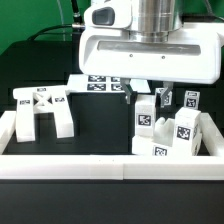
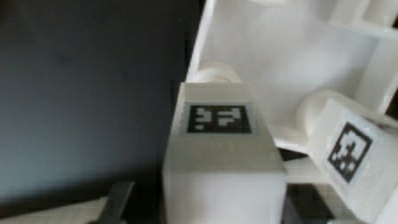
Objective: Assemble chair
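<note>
Two clusters of white, tagged chair parts sit on the black table (image 1: 100,125), on the far side of the long white rail (image 1: 100,162) that edges its near side. At the exterior view's left the cross-braced frame (image 1: 40,108) sits alone, well apart from the rest. Far in the middle the marker board (image 1: 105,84) lies flat. Just right of centre the gripper (image 1: 144,96) reaches down from above and is clamped on an upright block (image 1: 146,116) (in the wrist view this tagged block (image 2: 222,140) fills the gap between the dark fingertips (image 2: 121,196)). Whether the block's base touches the table cannot be told. At the right, several more tagged blocks (image 1: 185,130) stand crowded together, just beside the gripped one.
</note>
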